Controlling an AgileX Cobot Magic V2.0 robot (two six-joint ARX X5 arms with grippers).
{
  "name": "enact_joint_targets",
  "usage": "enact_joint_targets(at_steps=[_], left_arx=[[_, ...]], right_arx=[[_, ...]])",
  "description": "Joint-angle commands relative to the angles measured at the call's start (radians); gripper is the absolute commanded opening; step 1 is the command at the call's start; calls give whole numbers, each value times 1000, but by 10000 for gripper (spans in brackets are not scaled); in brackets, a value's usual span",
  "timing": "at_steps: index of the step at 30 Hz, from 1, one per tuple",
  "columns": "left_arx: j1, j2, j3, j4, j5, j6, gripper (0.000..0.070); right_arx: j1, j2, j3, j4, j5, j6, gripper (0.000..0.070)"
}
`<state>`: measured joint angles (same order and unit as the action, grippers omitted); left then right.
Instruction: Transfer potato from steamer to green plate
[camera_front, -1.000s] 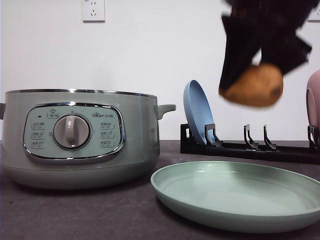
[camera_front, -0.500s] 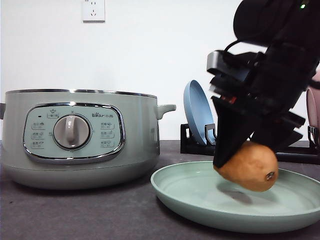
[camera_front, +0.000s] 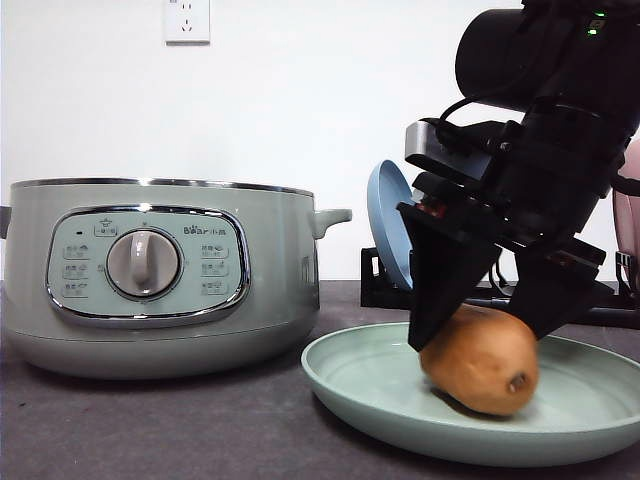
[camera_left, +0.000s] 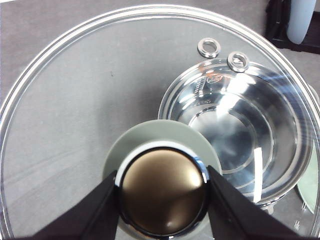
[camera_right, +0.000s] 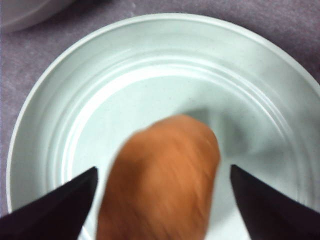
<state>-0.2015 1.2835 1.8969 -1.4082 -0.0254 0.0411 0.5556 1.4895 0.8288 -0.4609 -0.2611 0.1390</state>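
My right gripper now has its fingers spread wide, clear of the potato on both sides; half a second ago they carried it just above the green plate, and now it rests on the plate's floor, tilted, its dark eye spot facing me. From the right wrist camera I see the potato blurred between the parted fingertips, over the plate. My left gripper pinches the knob of the glass lid. The steamer sits left of the plate, lid off; its panel reads "Bear" beside Chinese characters too small to read. A blue plate stands in the black rack behind.
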Motion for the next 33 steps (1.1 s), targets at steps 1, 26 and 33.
enact_joint_targets(at_steps=[1,26,33], left_arx=[[-10,-4,42,47,2,-5,3],[-191,232,42,100,77,-12,3],[-231,347,42,111,76,-8,3]], right_arx=[[8,12,13,3,-1,11,657],[3,-358,483,-236,209,-54,694],[3,-414,548,-251,214,-76,694]])
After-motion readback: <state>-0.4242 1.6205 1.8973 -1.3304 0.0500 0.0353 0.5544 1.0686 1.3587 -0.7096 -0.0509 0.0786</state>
